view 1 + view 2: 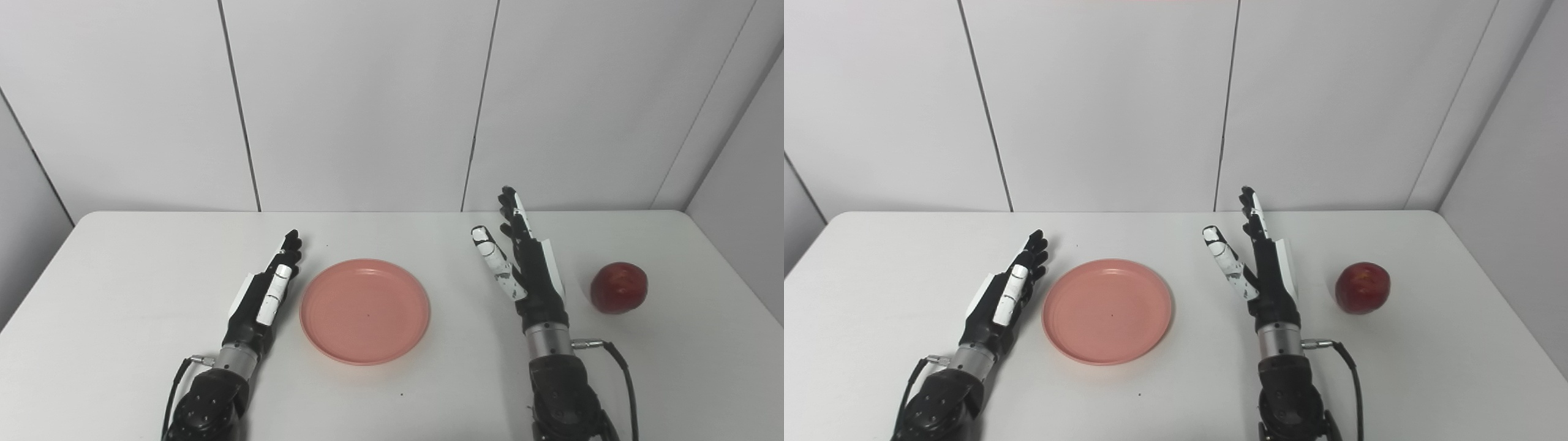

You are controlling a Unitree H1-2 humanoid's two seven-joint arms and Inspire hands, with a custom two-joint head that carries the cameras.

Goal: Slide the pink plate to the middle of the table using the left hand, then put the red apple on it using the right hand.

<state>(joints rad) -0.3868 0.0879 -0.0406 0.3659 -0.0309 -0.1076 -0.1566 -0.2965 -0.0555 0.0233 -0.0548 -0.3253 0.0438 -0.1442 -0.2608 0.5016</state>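
pink plate point(364, 311) mid-counter point(122, 275), left hand point(264, 293) spread just beside its left rim; right hand point(527, 263) spread, empty; red apple point(618, 288) to its right

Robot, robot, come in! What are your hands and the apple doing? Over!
Left hand open beside pink plate. Right hand open, empty. Red apple on table, right of it. Path clear.

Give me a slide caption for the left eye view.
Both hands open, left hand beside the empty pink plate, right hand short of the red apple.
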